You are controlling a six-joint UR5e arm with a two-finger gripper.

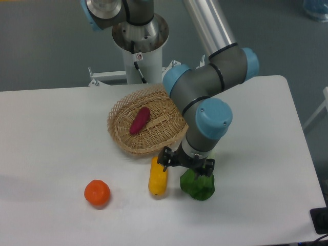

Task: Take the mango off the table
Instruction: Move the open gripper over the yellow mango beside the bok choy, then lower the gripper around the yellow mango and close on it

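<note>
One gripper [185,163] hangs beside the mango [158,176] on my table [51,133].
Its fingers look spread, holding nothing; leafy greens [199,186] sit just underneath.

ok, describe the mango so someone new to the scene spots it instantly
Start at the wicker basket on the white table; just in front of its near edge lies the mango, beside the claw. It is the long yellow-orange oval, unlike the round tangerine to its left and the green leafy vegetable to its right.
</note>
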